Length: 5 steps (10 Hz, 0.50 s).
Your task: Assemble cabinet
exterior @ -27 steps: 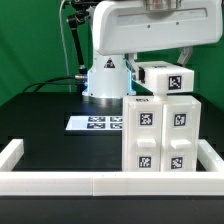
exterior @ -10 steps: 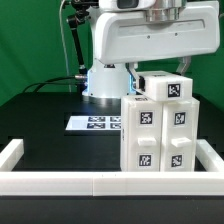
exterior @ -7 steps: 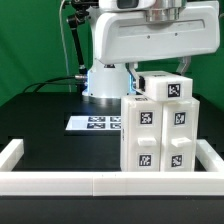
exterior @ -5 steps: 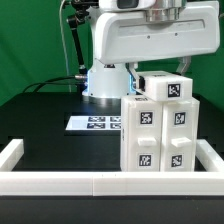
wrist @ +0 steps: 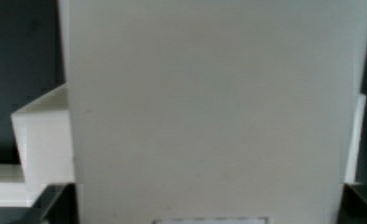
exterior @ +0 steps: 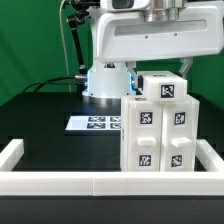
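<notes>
The cabinet body (exterior: 158, 135), a tall white box with tags on its front blocks, stands on the black table at the exterior view's right. A smaller white tagged block (exterior: 163, 88) sits on its top, close to level. My gripper (exterior: 163, 66) hangs straight above it, with grey fingers (exterior: 137, 72) down at the block's sides. In the wrist view the block's plain white face (wrist: 215, 100) fills the space between my fingers (wrist: 47, 200), so my gripper (wrist: 206, 205) is shut on it. A white corner (wrist: 38, 130) shows behind it.
The marker board (exterior: 97, 122) lies flat on the table, to the exterior view's left of the cabinet, in front of the robot base (exterior: 103, 80). A low white border rail (exterior: 60, 183) runs along the front and sides.
The arm has come down with the block onto the cabinet top. Over the last second the block has turned slightly and sits squarer, a little to the exterior view's left.
</notes>
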Motion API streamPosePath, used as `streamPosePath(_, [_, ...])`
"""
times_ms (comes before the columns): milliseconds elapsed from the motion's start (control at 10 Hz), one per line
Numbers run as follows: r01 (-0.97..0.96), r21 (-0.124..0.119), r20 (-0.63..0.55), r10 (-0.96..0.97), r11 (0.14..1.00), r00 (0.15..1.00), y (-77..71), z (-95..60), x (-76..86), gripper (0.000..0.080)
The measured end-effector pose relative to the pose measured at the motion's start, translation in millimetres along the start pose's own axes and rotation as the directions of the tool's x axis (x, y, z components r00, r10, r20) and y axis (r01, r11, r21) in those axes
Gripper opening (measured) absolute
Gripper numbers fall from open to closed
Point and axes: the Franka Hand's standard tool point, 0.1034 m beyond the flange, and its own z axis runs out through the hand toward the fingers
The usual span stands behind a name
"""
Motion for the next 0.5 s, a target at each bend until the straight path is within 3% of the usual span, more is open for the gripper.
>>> streamPosePath(500, [-0.374,0.006,-0.001,0.374,0.927,0.927,-3.7,0.2,-0.8,0.0556])
